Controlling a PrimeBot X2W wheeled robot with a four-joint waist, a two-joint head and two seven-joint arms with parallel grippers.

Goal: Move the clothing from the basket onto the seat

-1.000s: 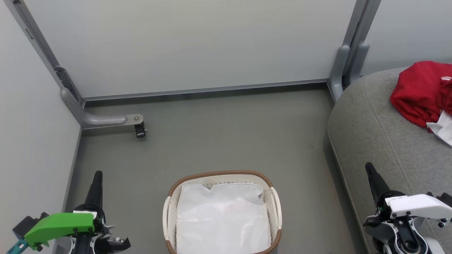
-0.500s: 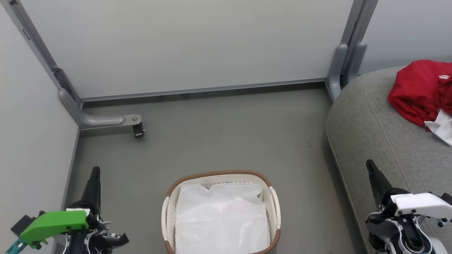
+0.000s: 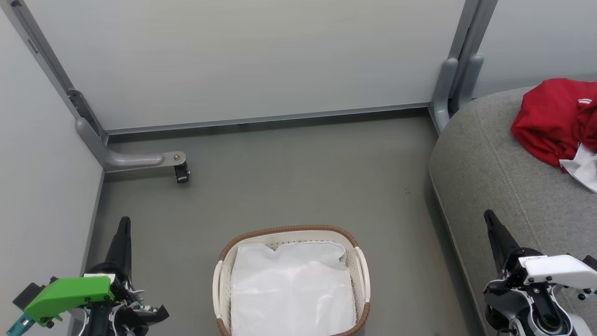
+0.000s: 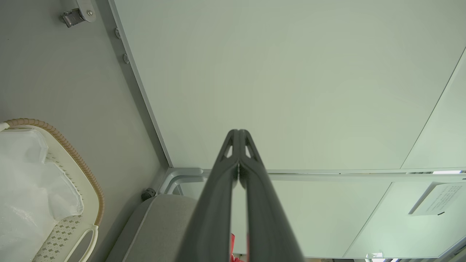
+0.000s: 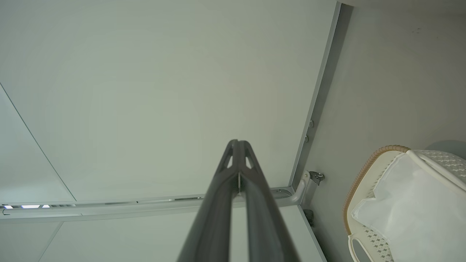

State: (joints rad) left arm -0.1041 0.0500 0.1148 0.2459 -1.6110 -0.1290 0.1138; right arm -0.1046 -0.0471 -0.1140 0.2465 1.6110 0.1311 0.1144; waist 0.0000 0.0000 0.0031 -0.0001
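At the lower left of the head view, the left gripper hangs above the grey floor beside the side panel, its two dark fingers pressed together and empty. Past it, a small caster sits under a grey panel foot. In the middle, the basket stands on the floor with a white cloth lining inside. To the right is the seat. The right gripper shows against its near edge, fingers closed on nothing. The red clothing lies bunched on the seat's far right, with a white scrap touching it.
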